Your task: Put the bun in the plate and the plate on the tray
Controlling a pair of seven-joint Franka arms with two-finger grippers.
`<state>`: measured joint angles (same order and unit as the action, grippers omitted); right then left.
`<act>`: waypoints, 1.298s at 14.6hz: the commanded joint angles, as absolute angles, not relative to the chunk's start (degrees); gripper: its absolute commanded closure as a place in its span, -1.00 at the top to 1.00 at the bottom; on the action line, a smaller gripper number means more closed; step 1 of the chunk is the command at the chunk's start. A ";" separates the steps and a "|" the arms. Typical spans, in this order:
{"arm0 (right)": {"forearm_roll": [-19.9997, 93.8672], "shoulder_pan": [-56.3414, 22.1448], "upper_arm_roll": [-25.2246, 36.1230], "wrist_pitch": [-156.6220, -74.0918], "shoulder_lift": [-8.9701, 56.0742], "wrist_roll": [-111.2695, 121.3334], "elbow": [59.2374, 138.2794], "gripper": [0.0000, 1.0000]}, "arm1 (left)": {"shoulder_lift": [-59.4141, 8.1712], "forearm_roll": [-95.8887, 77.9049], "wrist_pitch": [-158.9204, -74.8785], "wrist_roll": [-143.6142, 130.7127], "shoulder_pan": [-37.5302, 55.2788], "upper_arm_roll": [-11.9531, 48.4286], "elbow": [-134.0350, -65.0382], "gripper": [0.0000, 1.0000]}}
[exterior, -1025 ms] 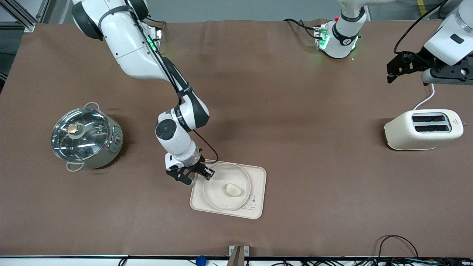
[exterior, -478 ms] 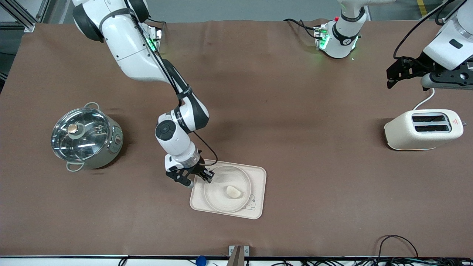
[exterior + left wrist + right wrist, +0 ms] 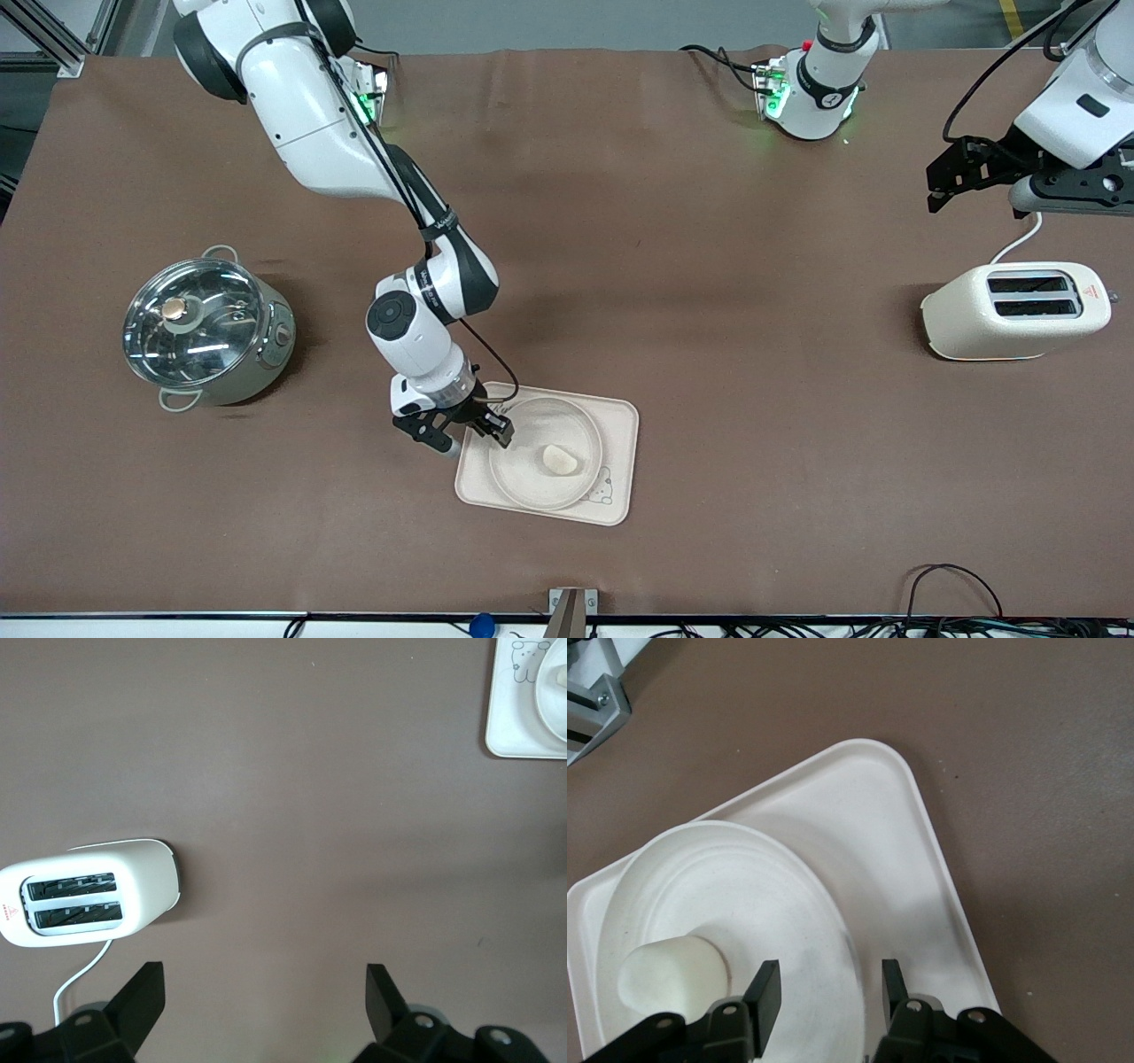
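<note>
The bun (image 3: 558,458) lies in the round plate (image 3: 530,478), and the plate rests on the rabbit tray (image 3: 622,424). My right gripper (image 3: 478,440) is low at the plate's edge toward the right arm's end, open, with one finger on each side of the rim and nothing gripped. In the right wrist view the gripper (image 3: 828,983) straddles the plate's (image 3: 744,895) rim, with the bun (image 3: 673,979) beside one finger and the tray (image 3: 886,833) under it. My left gripper (image 3: 943,182) hangs open and empty in the air above the toaster; its wrist view (image 3: 266,992) shows bare table between the fingers.
A cream toaster (image 3: 1019,310) stands at the left arm's end, also in the left wrist view (image 3: 89,890). A steel pot with a glass lid (image 3: 208,332) stands at the right arm's end. A corner of the tray (image 3: 509,726) shows in the left wrist view.
My right gripper has shifted slightly along the plate's rim, with its fingers open. The left gripper sank a little one second ago, then held still. Plate, bun and tray stay put.
</note>
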<state>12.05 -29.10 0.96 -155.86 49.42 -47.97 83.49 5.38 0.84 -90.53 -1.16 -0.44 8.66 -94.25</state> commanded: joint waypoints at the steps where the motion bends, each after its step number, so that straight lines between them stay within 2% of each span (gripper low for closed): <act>1: 12.74 -28.13 -0.09 -149.27 44.75 -47.20 84.29 0.30 | 4.92 0.18 -92.20 -0.09 -0.62 8.44 -94.66 1.00; 5: 12.57 -25.41 0.09 -140.39 37.63 -46.76 84.29 0.91 | 5.01 0.26 -92.11 -0.09 -0.79 8.26 -94.66 1.00; 6: 12.48 -24.62 0.09 -138.19 36.05 -45.89 84.37 1.00 | 5.18 0.26 -92.11 -0.09 -1.31 8.26 -94.66 1.00; 11: 12.04 -17.33 0.35 -118.07 24.63 -41.50 85.17 1.00 | 5.45 0.26 -91.76 -0.09 -1.85 8.26 -94.31 1.00; 14: 11.87 -8.38 0.44 -107.00 18.74 -22.22 85.34 1.00 | 5.45 0.26 -91.58 -1.05 -1.85 8.26 -93.61 1.00; 16: 10.03 -2.93 0.79 -101.63 15.40 -13.83 85.52 1.00 | 5.19 0.26 -91.58 -1.14 -1.76 8.35 -93.60 1.00; 19: 4.05 0.69 0.79 -95.72 8.81 -11.87 85.96 1.00 | 5.10 0.26 -91.58 -0.44 -1.76 8.35 -93.60 1.00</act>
